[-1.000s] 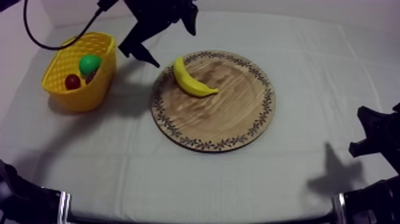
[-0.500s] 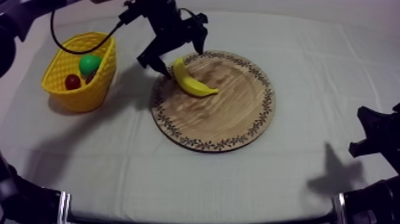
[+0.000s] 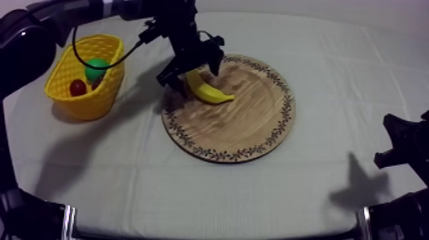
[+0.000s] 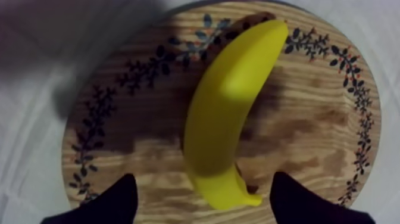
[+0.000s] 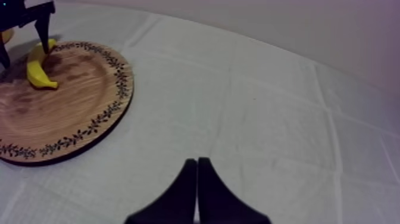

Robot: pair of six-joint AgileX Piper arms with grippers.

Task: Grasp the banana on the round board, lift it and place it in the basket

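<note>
- The banana (image 3: 207, 89) is a smooth, stiff toy, likely light and a bit slippery. Its thick middle, taken across the curve, looks the best place to grip.
- Plain yellow and curved, it lies on the wooden board (image 3: 242, 131), near the rim on the side of the yellow basket (image 3: 96, 102).
- The left gripper (image 4: 205, 183) straddles it, fingers spread, nothing held.
- The right gripper (image 5: 197, 164) rests clenched on nothing, well apart.
</note>
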